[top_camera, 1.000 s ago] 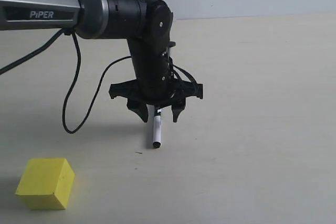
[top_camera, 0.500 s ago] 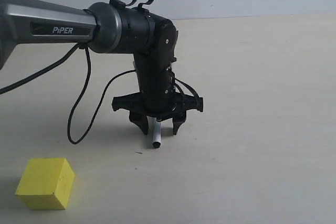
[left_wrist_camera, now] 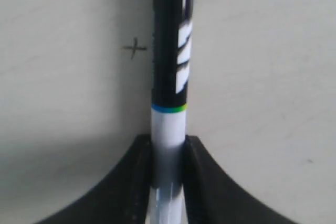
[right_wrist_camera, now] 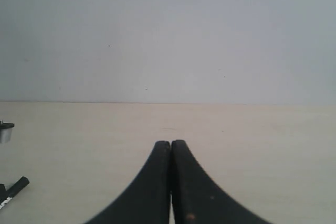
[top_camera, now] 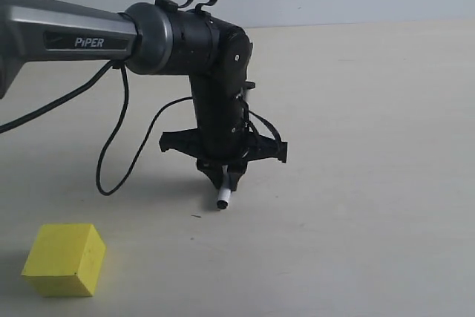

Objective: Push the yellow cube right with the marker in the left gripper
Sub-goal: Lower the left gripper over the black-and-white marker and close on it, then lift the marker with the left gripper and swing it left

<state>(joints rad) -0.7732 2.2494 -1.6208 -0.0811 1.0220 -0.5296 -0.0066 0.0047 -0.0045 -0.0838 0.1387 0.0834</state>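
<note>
My left gripper hangs over the middle of the table, shut on the marker, whose white end with a black tip pokes out below the fingers. In the left wrist view the marker runs away from the closed fingers, white barrel between them and the black half with its white logo beyond. The yellow cube sits at the front left of the table, well apart from the marker. My right gripper is shut with nothing in it; it does not show in the exterior view.
A black cable loops down from the left arm to the table between the gripper and the cube. A small pencilled cross marks the tabletop beside the marker. The pale table stretches to a grey wall behind.
The left gripper's fingers have closed on the marker, which stood loosely between open fingers a second ago. The arm shifted slightly right early on. The cube has not moved.
</note>
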